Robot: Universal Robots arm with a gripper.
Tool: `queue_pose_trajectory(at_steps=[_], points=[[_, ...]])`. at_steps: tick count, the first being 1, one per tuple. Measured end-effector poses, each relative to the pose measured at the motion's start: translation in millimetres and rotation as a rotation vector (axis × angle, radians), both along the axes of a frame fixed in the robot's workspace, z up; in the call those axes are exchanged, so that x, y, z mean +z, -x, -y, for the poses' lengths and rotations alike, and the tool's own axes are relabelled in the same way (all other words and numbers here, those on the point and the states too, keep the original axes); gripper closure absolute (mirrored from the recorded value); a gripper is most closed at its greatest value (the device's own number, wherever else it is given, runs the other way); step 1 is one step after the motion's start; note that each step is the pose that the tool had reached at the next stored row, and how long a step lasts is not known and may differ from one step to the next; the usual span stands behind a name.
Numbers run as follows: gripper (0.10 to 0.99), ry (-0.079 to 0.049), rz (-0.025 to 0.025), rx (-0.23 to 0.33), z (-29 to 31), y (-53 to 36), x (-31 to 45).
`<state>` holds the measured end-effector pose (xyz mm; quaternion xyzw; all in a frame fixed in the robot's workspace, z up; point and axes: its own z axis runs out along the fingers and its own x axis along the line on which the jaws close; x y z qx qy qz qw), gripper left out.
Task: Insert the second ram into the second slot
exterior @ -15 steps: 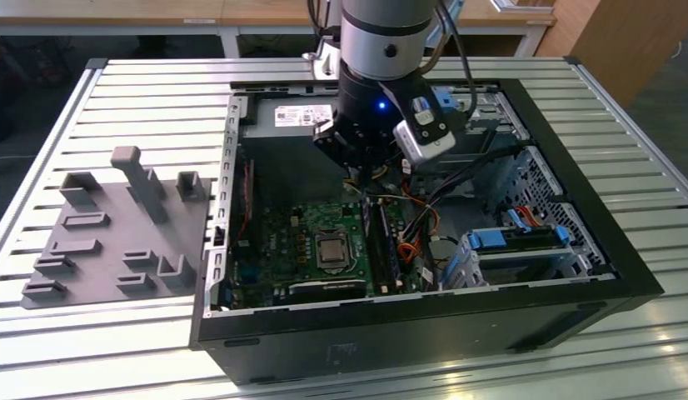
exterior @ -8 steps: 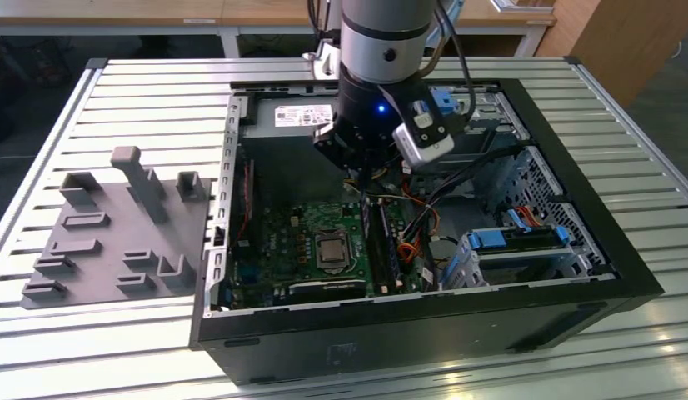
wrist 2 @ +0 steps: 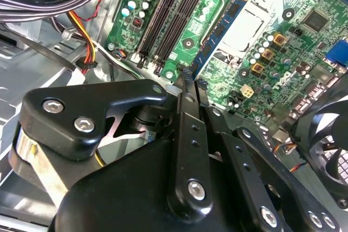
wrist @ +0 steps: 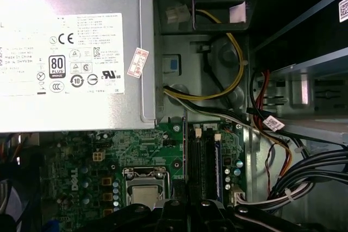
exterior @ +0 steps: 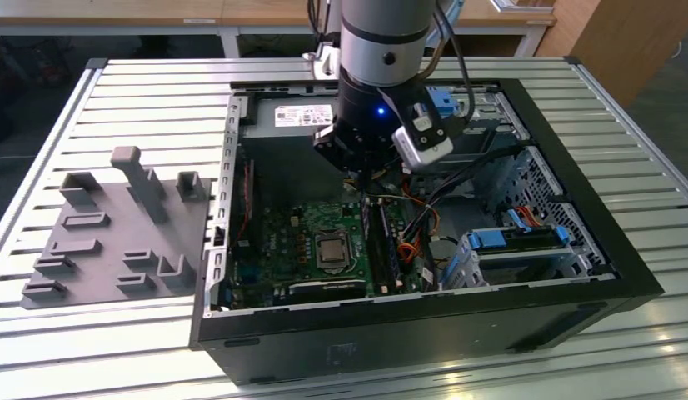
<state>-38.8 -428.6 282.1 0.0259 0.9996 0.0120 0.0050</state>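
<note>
The end effector is black, the second ram blue, the motherboard green, the case black, the fixture tray grey, and the desk silver-grey with parallel ribs.

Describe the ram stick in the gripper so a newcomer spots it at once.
Look inside the open black computer case to the green motherboard. Above it the gripper pinches the second ram: a thin blue stick with dark chips, unlike the long black slots fixed to the board.
</note>
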Motion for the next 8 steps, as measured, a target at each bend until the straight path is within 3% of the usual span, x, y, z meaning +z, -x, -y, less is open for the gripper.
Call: queue_pose_trajectory(at_steps=[8], points=[[0.953,0.0,-0.0001,0.0,0.0,0.0,-2.5]])
